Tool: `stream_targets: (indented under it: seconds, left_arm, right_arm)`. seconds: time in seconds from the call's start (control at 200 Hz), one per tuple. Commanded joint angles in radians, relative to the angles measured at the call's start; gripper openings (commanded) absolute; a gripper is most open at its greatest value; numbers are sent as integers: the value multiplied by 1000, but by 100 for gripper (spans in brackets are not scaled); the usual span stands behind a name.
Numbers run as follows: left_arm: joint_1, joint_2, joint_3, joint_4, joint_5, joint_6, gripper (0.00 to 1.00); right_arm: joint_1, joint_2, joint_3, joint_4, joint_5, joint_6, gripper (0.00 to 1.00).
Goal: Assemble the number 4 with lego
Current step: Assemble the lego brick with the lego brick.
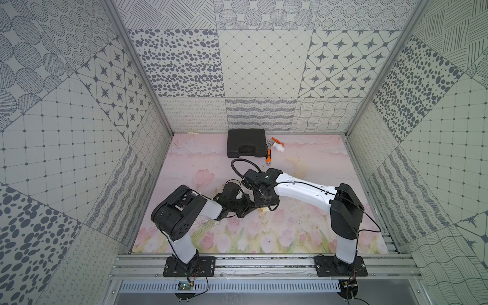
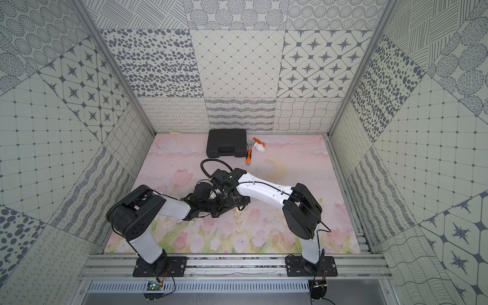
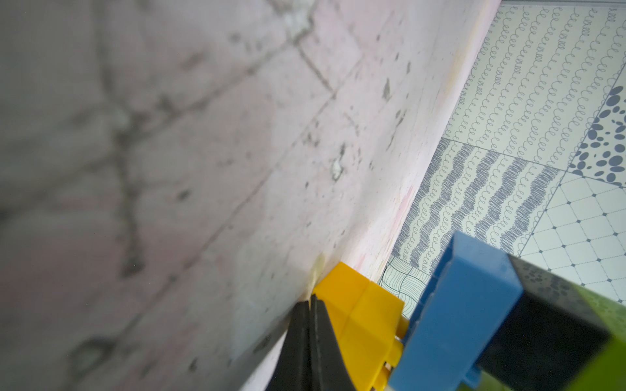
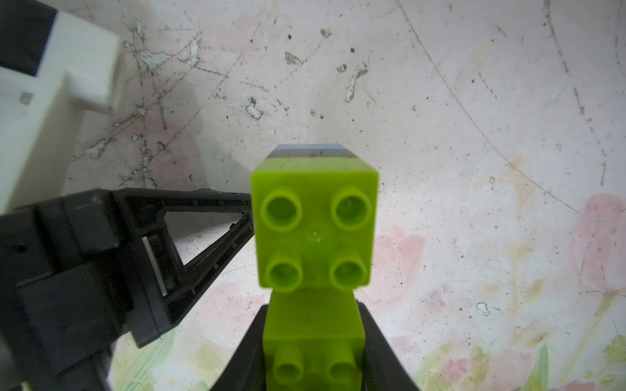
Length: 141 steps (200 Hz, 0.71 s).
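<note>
The right pincer (image 4: 313,342) pinches the number 4 (image 4: 315,230) by a green brick; the left pincer (image 3: 310,304), pressed together, touches its yellow stem (image 3: 359,315).

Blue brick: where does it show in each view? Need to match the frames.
Left wrist: blue brick at lower right, between the yellow bricks and a black brick.
Right wrist: thin blue strip at centre, just beyond the lime green bricks.
Top views: not visible in either.
Shared landmark: the pink floral mat, in all four.
</note>
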<state>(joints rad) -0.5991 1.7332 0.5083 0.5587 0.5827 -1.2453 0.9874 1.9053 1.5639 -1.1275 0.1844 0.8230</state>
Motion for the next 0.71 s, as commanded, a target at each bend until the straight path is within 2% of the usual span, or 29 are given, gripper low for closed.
stream_targets:
  seconds: [0.0,0.355,0.7]
  left_arm:
    - [9,28,-19,-308,-129,5,4]
    - [10,32,-15,-310,-126,10,4]
    - [13,35,-17,-305,-122,10,4]
  right_arm:
    - [7,33,24,-18,3,23,14]
    - [5,55,71,-40,12,22,14]
    - [4,89,46,-80,24,48,13]
